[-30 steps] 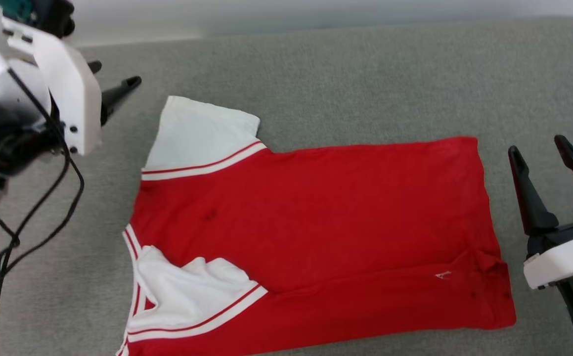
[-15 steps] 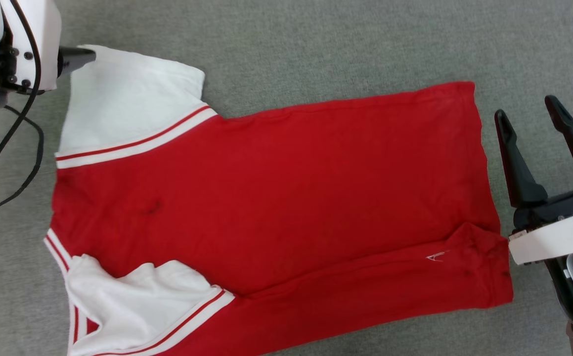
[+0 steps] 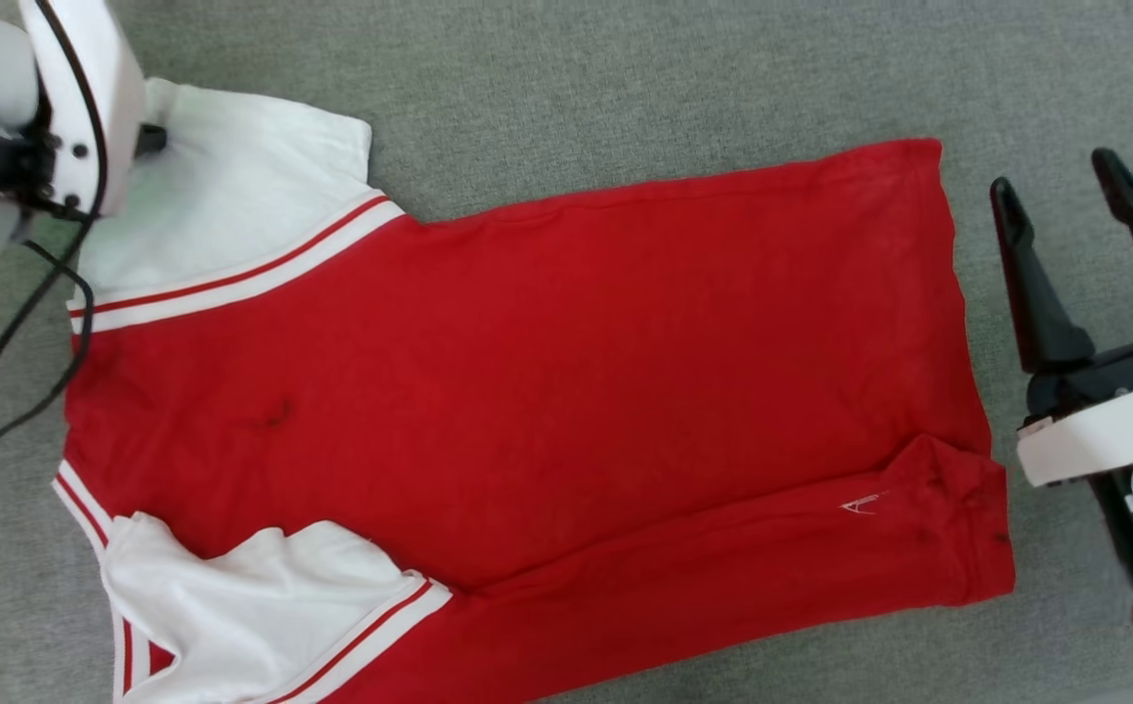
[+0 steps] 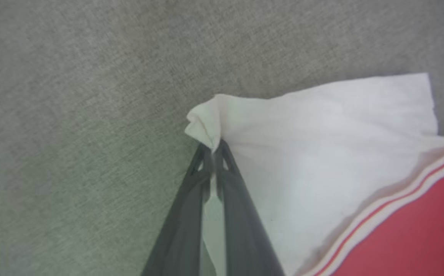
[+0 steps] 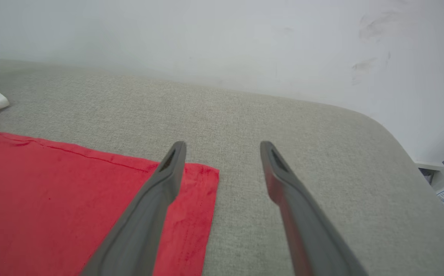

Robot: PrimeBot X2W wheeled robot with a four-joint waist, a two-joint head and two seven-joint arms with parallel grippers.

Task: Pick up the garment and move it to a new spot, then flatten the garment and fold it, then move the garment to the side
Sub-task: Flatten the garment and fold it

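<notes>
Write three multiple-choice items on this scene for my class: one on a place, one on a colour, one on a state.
1. Where is the right claw relative to the garment?
A. Over a sleeve
B. Beside the hem
C. Over the collar

2. What colour is the upper sleeve in the head view?
A. White
B. Blue
C. Black

3. What is the left claw doing?
A. Standing wide open
B. Gripping the hem
C. Pinching a corner of the upper sleeve

Answers:
1 B: the head view shows it just off the hem's right side.
2 A: the cloth there is plain white.
3 C: the left wrist view shows it closed on bunched white cloth.
</notes>
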